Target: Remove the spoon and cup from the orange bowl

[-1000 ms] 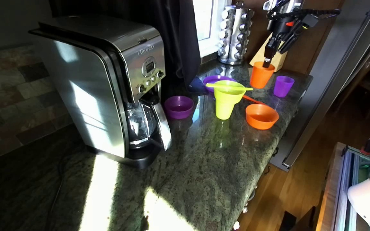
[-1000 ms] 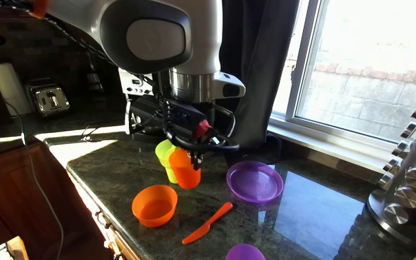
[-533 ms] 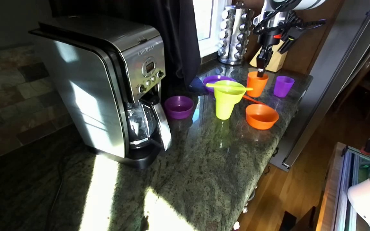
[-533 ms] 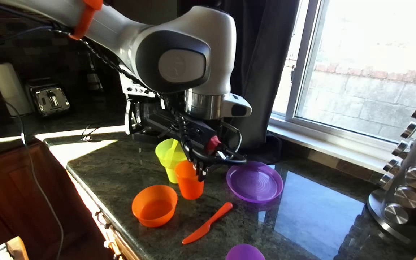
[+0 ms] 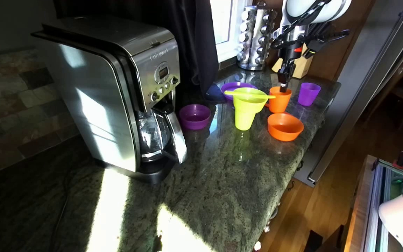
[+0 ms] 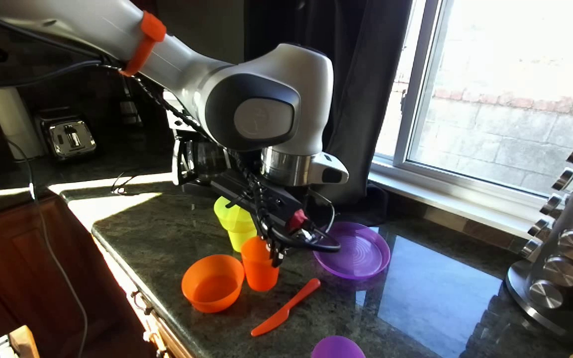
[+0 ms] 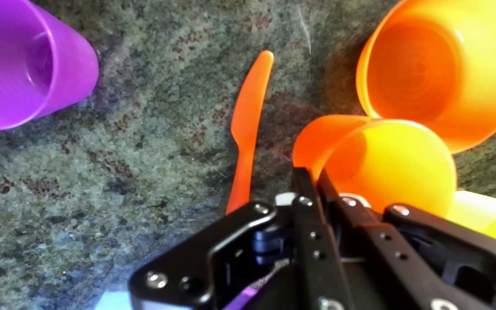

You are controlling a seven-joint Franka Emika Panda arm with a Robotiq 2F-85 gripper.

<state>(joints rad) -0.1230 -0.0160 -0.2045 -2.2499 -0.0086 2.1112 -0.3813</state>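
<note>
The gripper [image 7: 311, 173] pinches the wall of the orange cup [image 7: 383, 159] at its nine o'clock side in the wrist view; I cannot tell whether the cup's base meets the counter [image 7: 157, 163]. Just beside the cup, at one o'clock, sits the orange bowl [image 7: 433, 71]. Toward nine o'clock a knife-shaped orange utensil [image 7: 246, 125] lies on the counter, and farther out, between nine and ten, stands a purple cup [image 7: 65, 64].

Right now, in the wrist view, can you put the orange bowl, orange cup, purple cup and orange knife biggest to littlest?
1. Orange bowl
2. Orange cup and purple cup: can't rank these; the picture's edge cuts off the purple one
3. Orange knife: long but thin
</note>
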